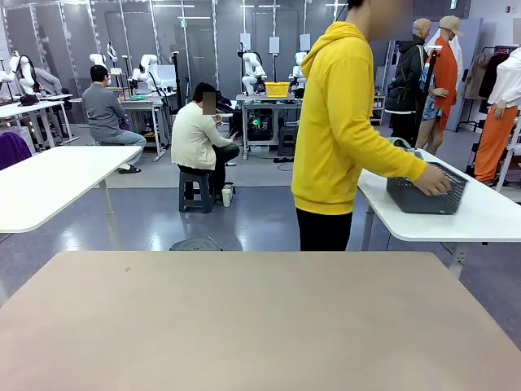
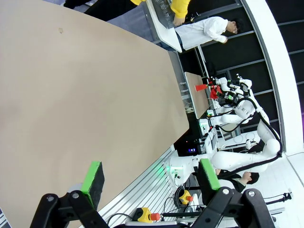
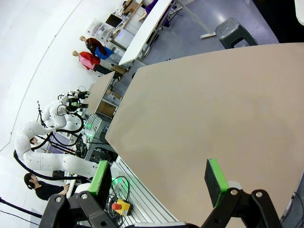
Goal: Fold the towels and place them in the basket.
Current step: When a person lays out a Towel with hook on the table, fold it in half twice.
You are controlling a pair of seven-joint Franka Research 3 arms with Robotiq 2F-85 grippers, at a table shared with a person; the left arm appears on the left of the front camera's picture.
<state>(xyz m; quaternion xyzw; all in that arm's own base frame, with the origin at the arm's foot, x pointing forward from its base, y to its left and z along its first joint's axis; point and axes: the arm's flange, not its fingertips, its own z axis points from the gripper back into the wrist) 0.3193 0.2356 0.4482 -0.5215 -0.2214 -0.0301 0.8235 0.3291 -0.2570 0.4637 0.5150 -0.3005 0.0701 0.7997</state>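
Smooth beige tabletop (image 1: pixel 260 326) — person's hand (image 1: pixel 432 181) on dark lattice basket (image 1: pixel 413 200).

table (image 1: pixel 260 326) — beige top | side table (image 1: pixel 488 216) — white, carries basket (image 1: pixel 415 200)

We find the right gripper (image 3: pixel 157 183) at the bottom of the frame, jaws wide apart and empty. One of its green pads (image 3: pixel 214 179) shows against the bare tan table (image 3: pixel 213 95), the other against the slotted metal frame (image 3: pixel 142 199) beside it. A grey stool (image 3: pixel 232 31) stands beyond the table's far edge. A yellow box (image 3: pixel 119 207) with a red button lies near the frame.
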